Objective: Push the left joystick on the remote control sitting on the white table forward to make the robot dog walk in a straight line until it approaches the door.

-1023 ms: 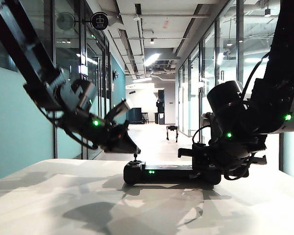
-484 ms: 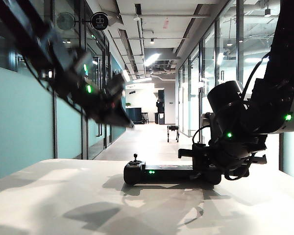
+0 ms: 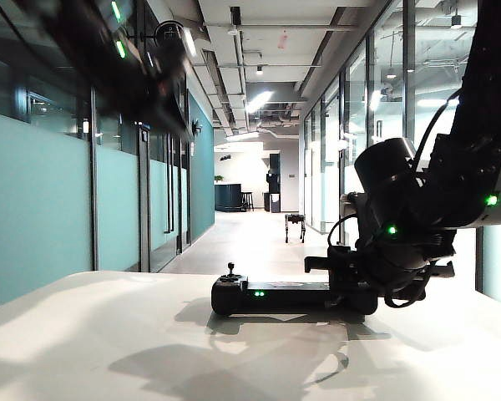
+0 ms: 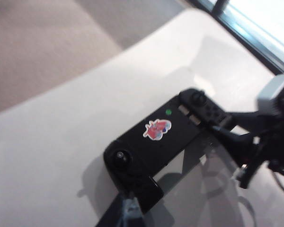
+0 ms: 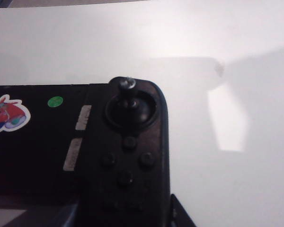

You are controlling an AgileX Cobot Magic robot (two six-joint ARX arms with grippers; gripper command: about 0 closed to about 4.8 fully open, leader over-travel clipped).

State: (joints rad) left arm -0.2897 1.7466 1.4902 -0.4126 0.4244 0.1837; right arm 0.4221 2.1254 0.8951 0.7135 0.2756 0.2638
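Observation:
The remote control [image 3: 275, 296] lies on the white table [image 3: 108, 334], black, with green lights. Its left joystick [image 3: 230, 269] stands free and upright. My left gripper [image 3: 180, 124], blurred, hangs high above the table's left part, well clear of the stick. In the left wrist view the left gripper [image 4: 128, 213] tapers to one closed point above the remote control [image 4: 156, 142] and its left joystick [image 4: 120, 157]. My right gripper [image 3: 355, 288] is shut on the remote's right end [image 5: 128, 156]; one finger [image 5: 181, 216] shows beside it. The robot dog [image 3: 294, 224] stands far down the corridor.
Glass walls line both sides of the corridor [image 3: 259, 242]. A dark doorway [image 3: 274, 175] shows at its far end, behind the dog. The right arm [image 3: 451, 184] fills the right side above the table.
My left arm has swung up and to the left, off the left joystick it was touching. The right arm, the remote and the dog have not visibly moved.

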